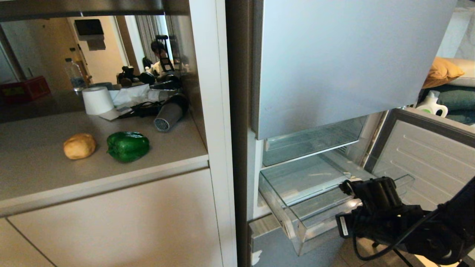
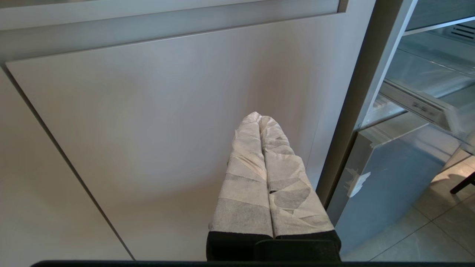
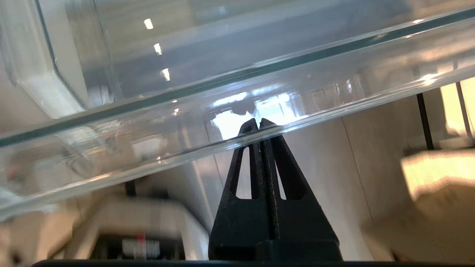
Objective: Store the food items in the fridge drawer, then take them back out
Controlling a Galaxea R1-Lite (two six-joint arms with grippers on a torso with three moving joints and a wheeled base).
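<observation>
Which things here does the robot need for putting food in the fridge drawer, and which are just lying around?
For the job:
- green pepper
- potato
- clear fridge drawer, pulled out
- right hand, shut, at the drawer's front

Just lying about:
- paper roll
- water bottle
- red box
- white jug

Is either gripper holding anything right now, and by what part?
No. Right gripper is shut and empty, its tips at the drawer's front lip; left gripper is shut on nothing.
</observation>
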